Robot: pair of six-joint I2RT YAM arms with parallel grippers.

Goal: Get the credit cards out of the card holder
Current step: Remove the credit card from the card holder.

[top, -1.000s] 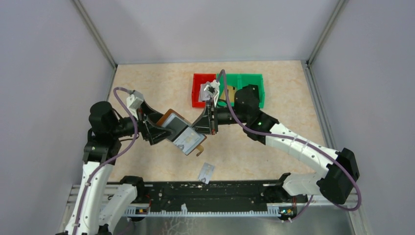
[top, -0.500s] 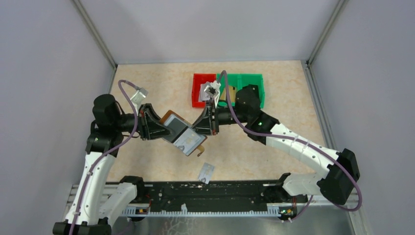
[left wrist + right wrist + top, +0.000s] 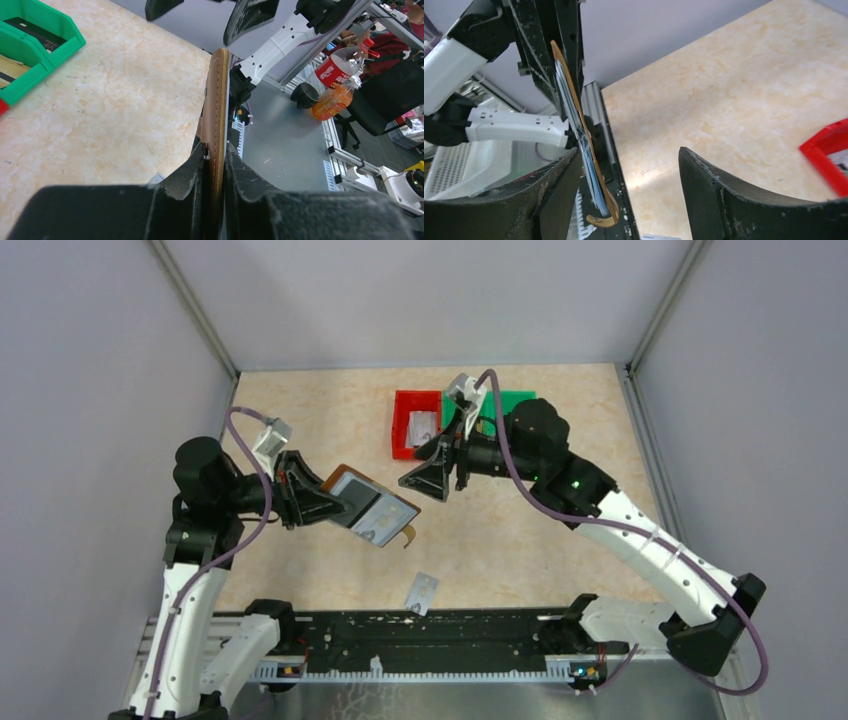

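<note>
Over the table (image 3: pixel 300 400), from above, the left gripper (image 3: pixel 335 502) clamps one edge of the open holder (image 3: pixel 372 508), raised off it so that the right gripper (image 3: pixel 432 480) can get at its pockets; that one hangs near, jaws apart and empty. One card (image 3: pixel 424 592) lies by the near edge. From the left wrist the holder shows edge-on, pinched tight between the jaws, a grip the top camera half hides. From the right wrist pale cards (image 3: pixel 585 150) seem to sit in the pockets, though only their edges show.
</note>
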